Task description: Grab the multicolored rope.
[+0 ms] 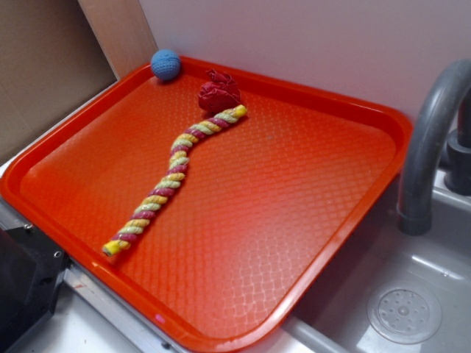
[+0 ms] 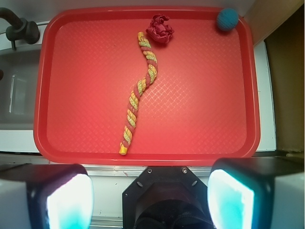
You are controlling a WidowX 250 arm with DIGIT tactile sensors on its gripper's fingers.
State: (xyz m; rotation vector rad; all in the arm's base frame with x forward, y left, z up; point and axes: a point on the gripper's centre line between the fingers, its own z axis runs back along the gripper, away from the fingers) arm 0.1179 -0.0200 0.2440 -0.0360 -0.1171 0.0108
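The multicolored rope (image 1: 174,180) (image 2: 139,91) lay in a loose wave on the red tray (image 1: 294,220) (image 2: 205,109), which covered most of the tabletop (image 1: 88,323) (image 2: 267,95). Its strands were yellow, pink-red and pale green, twisted together. In the exterior view it ran from near the tray's front left rim up toward the back rim, and nothing was holding it. Its far end sat just beside a small dark red cloth lump (image 1: 218,92) (image 2: 160,28); whether the 2 touched could not be told. A small blue knitted ball (image 1: 165,64) (image 2: 228,19) rested in the tray's back corner, well apart from the rope.

The tool (image 2: 150,200) hung above the tabletop's near edge, outside the tray rim. Its 2 fingers (image 2: 57,200) showed at the bottom of the wrist view, spread wide with nothing between them, so the jaws stood apart and empty. The rope's yellow tip lay just inside the rim nearest the tool.

Past the tray's right edge in the exterior view stood a grey faucet (image 1: 430,147) (image 2: 19,26) over a metal sink (image 1: 405,309).
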